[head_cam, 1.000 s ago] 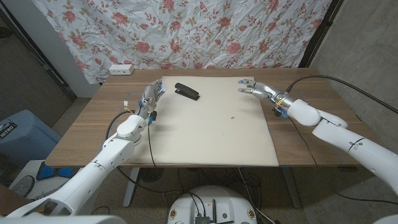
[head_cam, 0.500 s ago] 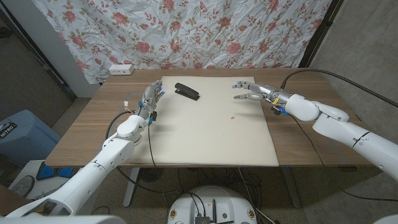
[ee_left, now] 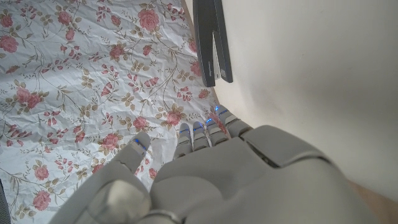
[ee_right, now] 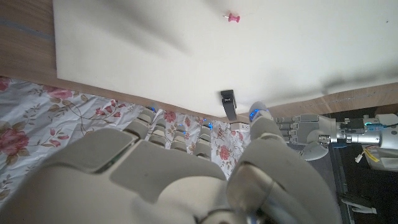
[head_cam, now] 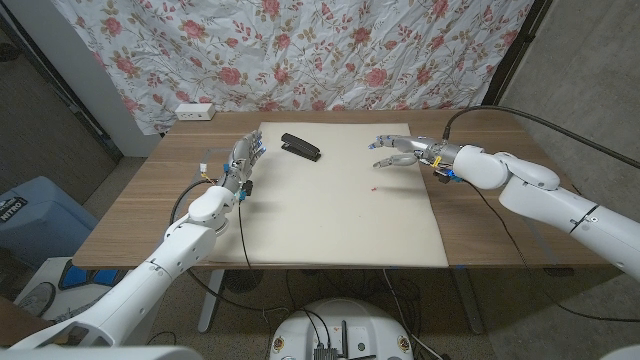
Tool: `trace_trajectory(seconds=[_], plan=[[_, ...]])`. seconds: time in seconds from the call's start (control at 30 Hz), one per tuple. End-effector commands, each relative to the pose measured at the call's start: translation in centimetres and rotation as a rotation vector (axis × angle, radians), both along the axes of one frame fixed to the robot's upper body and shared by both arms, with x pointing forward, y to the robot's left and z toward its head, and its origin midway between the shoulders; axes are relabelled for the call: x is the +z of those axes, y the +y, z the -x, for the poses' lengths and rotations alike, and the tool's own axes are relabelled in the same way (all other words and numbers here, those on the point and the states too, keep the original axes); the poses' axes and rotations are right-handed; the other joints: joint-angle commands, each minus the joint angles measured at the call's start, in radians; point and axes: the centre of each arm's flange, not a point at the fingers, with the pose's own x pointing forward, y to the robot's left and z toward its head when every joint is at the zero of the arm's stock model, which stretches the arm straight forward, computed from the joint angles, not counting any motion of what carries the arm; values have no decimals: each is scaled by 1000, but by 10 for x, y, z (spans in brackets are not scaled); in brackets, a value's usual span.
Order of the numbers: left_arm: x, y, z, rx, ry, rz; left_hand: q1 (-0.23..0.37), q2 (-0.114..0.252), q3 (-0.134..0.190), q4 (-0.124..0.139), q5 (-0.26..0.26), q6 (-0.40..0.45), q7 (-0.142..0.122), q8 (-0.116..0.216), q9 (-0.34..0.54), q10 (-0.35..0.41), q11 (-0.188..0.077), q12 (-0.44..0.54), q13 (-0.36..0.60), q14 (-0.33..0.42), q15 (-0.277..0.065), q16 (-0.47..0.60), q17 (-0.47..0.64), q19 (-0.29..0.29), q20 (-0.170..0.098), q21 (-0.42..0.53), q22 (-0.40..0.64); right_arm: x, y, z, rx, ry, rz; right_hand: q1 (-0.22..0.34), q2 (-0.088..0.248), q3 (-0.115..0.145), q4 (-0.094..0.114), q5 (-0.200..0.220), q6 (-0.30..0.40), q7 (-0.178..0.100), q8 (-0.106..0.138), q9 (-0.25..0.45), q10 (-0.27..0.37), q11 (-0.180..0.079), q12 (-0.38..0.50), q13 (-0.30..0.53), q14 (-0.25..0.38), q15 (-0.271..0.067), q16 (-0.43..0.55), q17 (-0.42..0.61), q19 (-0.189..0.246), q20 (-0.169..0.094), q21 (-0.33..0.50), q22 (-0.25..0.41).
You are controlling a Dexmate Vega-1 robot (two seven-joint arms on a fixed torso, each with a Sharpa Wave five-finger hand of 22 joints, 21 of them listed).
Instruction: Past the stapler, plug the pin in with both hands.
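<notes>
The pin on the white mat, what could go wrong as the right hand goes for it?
1. The pin is tiny and lies loose on the smooth white mat; the right hand, open above the mat, could nudge it away rather than pinch it.
2. The stapler lies beyond the pin, and the left hand waits at the mat's edge beside it; either hand could knock it.

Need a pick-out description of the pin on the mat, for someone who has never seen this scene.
A large cream mat covers the middle of the wooden table. The pin lies on the mat's bare centre-right area, nearer the right hand than the black stapler at the mat's far edge. It is a tiny pink-red pushpin, the mat's only coloured speck.
</notes>
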Motion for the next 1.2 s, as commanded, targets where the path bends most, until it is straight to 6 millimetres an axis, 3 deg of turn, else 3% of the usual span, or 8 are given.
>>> trace_trajectory(seconds=[0.03,0.27,0.47,1.2], plan=[[0,-2,0,-2,7,-7,-2,68,1,0,7,7,-1,-1,3,1,4,-3,2,3,-5,3,3,9,-15,-1,3,3,11,10,-47,-21,106,33,-5,13,-1,7,10,8,11,4,-9,11,9,5,7,11,6,0,14,1,5,1],[-2,-2,2,-2,12,-5,-3,69,1,2,7,8,-4,-2,3,2,5,-4,2,3,-4,2,3,9,-14,-1,3,3,20,12,-121,-61,254,82,-27,27,-2,15,42,-9,30,11,-13,18,13,10,16,9,10,-3,24,2,5,1],[-4,-3,2,-3,15,-2,-3,69,0,3,8,9,-3,-3,3,3,4,-4,2,3,-3,2,3,9,-14,-2,3,2,25,11,-148,-75,303,151,-66,43,-2,22,78,-16,55,20,9,14,24,16,50,-2,23,-5,50,6,9,2],[-9,-5,0,4,26,0,-4,71,1,6,8,11,-3,-5,4,2,2,-6,3,5,-3,1,3,13,-14,-2,4,-2,53,5,-215,-16,405,227,-117,50,4,24,137,-35,92,29,8,22,25,23,48,7,21,-6,63,13,8,4]])
